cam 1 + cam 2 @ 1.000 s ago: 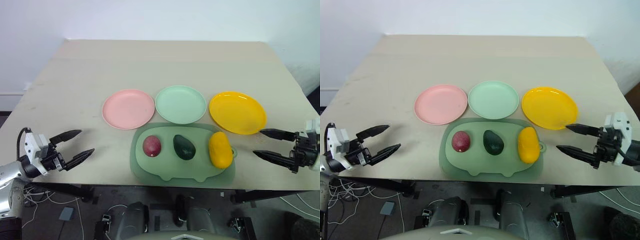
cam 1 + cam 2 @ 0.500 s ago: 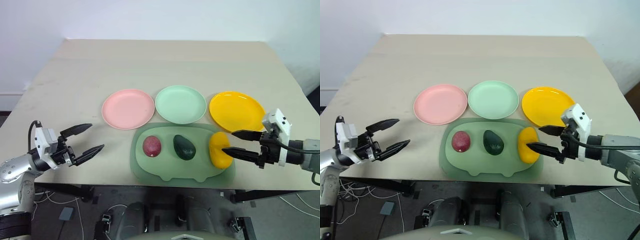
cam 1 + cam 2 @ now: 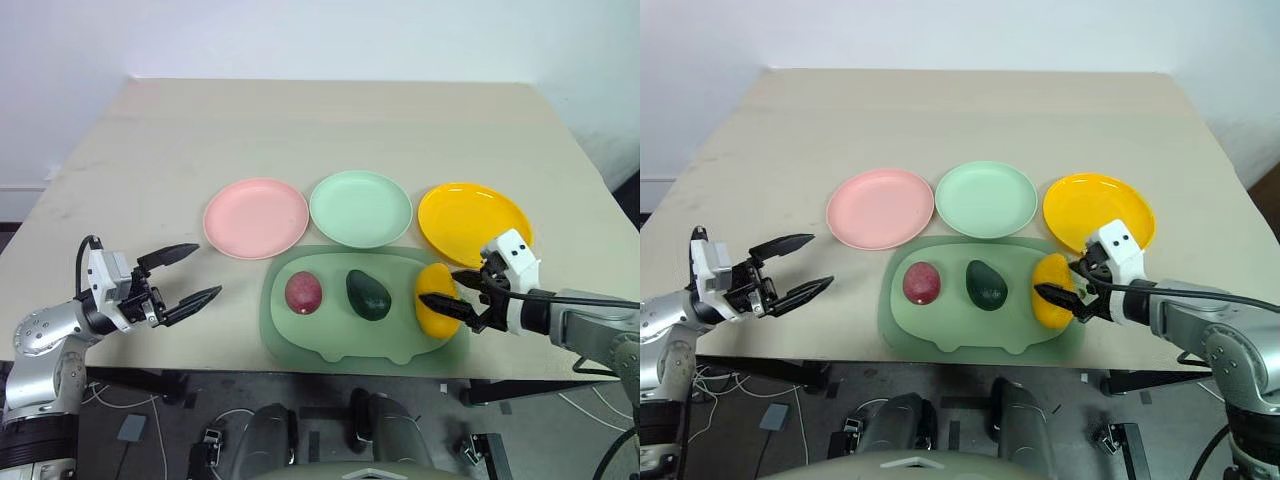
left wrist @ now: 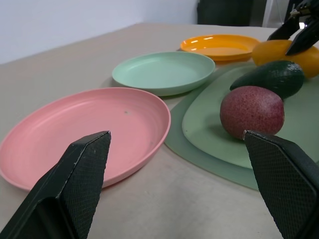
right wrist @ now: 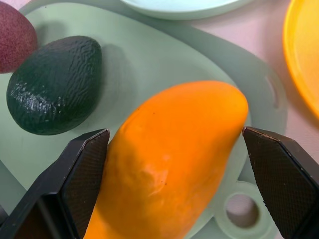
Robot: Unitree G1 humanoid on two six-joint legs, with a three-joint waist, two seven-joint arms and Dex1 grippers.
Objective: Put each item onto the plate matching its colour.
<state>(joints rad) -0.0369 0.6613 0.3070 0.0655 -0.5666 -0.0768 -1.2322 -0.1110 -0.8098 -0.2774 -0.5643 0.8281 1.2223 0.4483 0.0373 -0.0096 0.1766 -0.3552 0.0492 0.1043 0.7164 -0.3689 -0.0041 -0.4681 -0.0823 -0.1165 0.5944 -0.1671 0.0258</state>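
From the head camera I see the beige table (image 3: 330,130) filling most of the frame, with three plates in a row across the middle: the pink plate (image 3: 256,217) to the left of centre, the mint green plate (image 3: 361,208) at centre, and the yellow plate (image 3: 474,222) to the right of centre. Just below them, towards the lower middle of the frame, lies the pale-green mat (image 3: 340,335) with the wavy outline, its upper edge tucked close under the green plate. All three fruits sit on that mat in a line: the maroon-red fruit (image 3: 304,292) on its left part, the dark green avocado (image 3: 368,294) in the middle, and the oblong yellow fruit (image 3: 437,298) on its right end, none of them on a plate yet. My right gripper (image 3: 453,291) is at the lower right of the frame, its jaws spread wide and set to either side of the yellow fruit; in the right wrist view the yellow fruit (image 5: 169,164) lies between the two black fingers (image 5: 75,189) with a gap visible only on the right side, so I am not gripping it, and I cannot tell whether either pad grazes it. My left gripper (image 3: 190,274) is at the lower left of the frame, above bare table, with a fingertip close to the pink plate, jaws wide and holding nothing; its wrist view looks across the pink plate (image 4: 84,134) towards the maroon-red fruit (image 4: 251,112).
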